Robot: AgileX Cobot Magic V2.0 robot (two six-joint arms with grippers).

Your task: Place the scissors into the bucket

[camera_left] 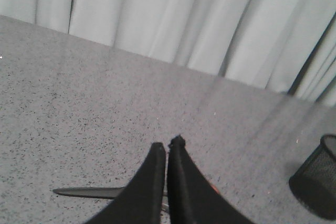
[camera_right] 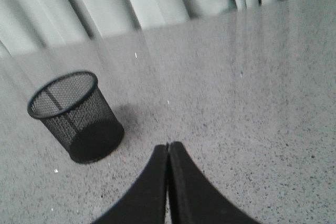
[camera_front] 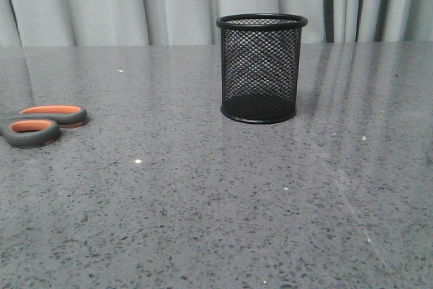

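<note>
Nearest in each wrist view, black tapered fingers. Left gripper (camera_left: 167, 148): fingers pressed together tip to tip, nothing between them, held above the speckled grey stone counter (camera_front: 223, 221). Right gripper (camera_right: 168, 147): fingers likewise closed on nothing, over bare counter.

Scissors with dark grey loop handles lined in orange (camera_front: 40, 125): lying flat on the counter at the far left edge of the front view, only the two handle loops in frame, blades cut off by the edge. In the left wrist view a slim dark blade (camera_left: 89, 192) lies flat on the counter, running under the closed fingers; a speck of orange shows beside the fingers.

Small black wire-mesh cylindrical bucket with solid rim and base (camera_front: 261, 68): standing upright toward the back middle of the counter, slightly right of centre, well apart from the scissors. Nothing visible inside it through the mesh. Right wrist view shows it open-mouthed, near but clear of that gripper.

Pale grey pleated curtain (camera_front: 135, 1) behind the counter.
</note>
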